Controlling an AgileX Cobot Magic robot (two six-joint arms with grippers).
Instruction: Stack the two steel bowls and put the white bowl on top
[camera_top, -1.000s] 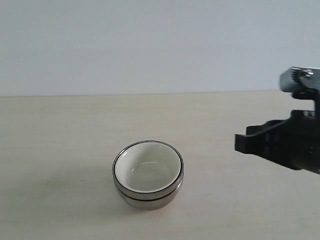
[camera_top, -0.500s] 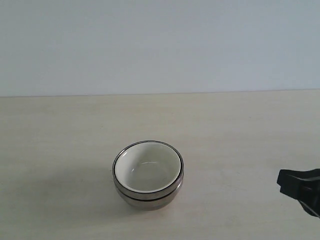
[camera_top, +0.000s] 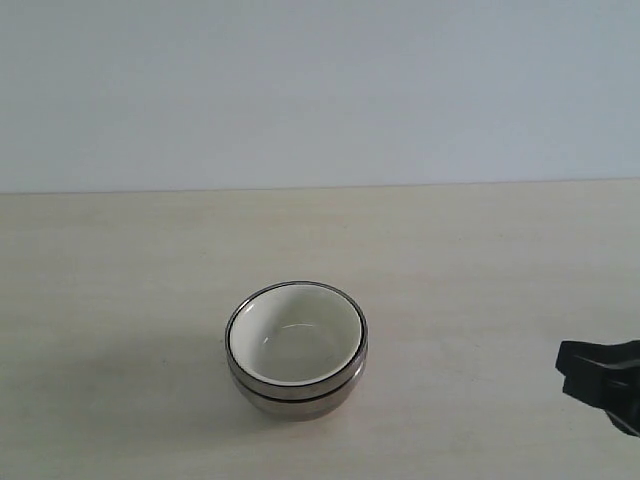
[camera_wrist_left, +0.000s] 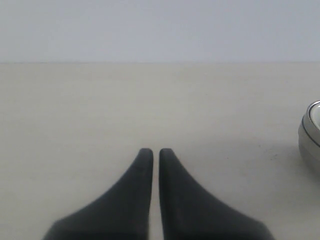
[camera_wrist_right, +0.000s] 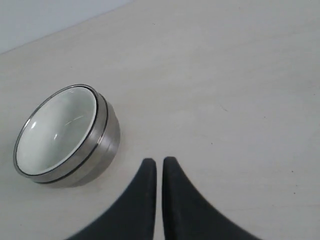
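The two steel bowls (camera_top: 300, 393) stand nested one in the other on the table, front of centre, with the white bowl (camera_top: 293, 340) seated inside the top one. The stack also shows in the right wrist view as steel bowls (camera_wrist_right: 102, 142) and white bowl (camera_wrist_right: 55, 130), and as a sliver of steel bowls (camera_wrist_left: 309, 142) in the left wrist view. My right gripper (camera_top: 575, 368) sits low at the right edge, well clear of the stack, shut with nothing held (camera_wrist_right: 159, 161). My left gripper (camera_wrist_left: 152, 151) is shut and empty, out of the exterior view.
The pale wooden table (camera_top: 120, 260) stretches across the view, ending at a plain light wall (camera_top: 320, 90) behind.
My right gripper has dropped from mid-height at the right down to the lower right corner and pulled back, mostly out of the exterior view. The bowl stack has not moved.
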